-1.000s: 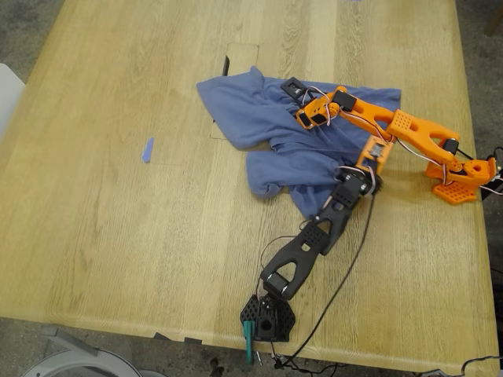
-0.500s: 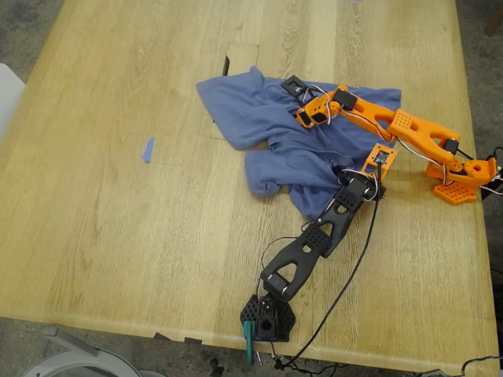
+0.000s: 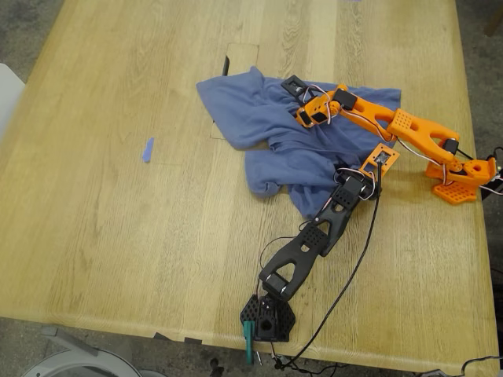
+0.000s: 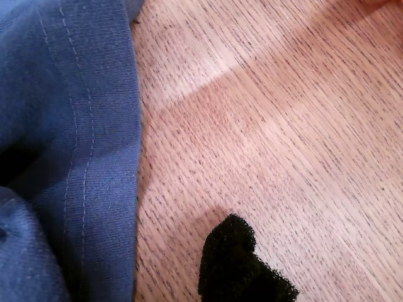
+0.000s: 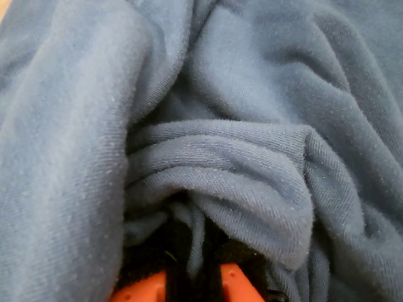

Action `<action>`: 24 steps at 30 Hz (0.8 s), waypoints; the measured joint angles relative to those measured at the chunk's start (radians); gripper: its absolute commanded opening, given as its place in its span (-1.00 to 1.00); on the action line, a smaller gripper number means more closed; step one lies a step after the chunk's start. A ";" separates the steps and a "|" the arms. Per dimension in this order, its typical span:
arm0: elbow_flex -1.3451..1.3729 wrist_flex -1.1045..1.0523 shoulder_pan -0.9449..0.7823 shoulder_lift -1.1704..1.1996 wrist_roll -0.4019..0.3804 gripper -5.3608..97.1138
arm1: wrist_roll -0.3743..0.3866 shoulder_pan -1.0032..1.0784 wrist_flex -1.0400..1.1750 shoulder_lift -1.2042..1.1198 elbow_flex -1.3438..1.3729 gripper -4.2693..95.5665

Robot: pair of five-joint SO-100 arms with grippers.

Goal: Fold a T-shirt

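Fingers of my second gripper (image 5: 189,283) pinch a fold of the crumpled slate-blue cloth T-shirt (image 3: 275,133), upper centre of the wooden surface (image 3: 118,220); my first gripper (image 3: 376,161), spread unclear, sits beside the hem.

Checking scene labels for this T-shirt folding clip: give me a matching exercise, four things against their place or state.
Things:
1. T-shirt
2. My first claw
3. My second claw
4. Blue scrap

Place or state:
A. Lies alone on the table, toward the exterior view's left
B. Black tip over bare wood, beside a stitched hem
C. Orange tips pushed into bunched cloth
D. Crumpled in a heap, not folded

Pairs: 1-D, 2-B, 3-C, 4-A
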 measured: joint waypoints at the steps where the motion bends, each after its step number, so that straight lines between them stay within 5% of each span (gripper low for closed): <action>1: 0.000 0.000 -0.005 0.000 0.006 0.05 | 0.000 0.000 0.000 0.000 0.000 -0.91; 10: 0.000 -0.057 -0.023 -0.015 0.086 -0.08 | 0.000 -0.002 0.008 0.003 0.000 -0.91; 16: 0.000 -0.083 -0.051 -0.020 0.132 -0.46 | 0.000 -0.005 0.009 0.011 0.002 -0.91; 24: 0.000 -0.101 -0.098 -0.020 0.172 -0.65 | 0.000 -0.006 0.025 0.032 0.002 -0.91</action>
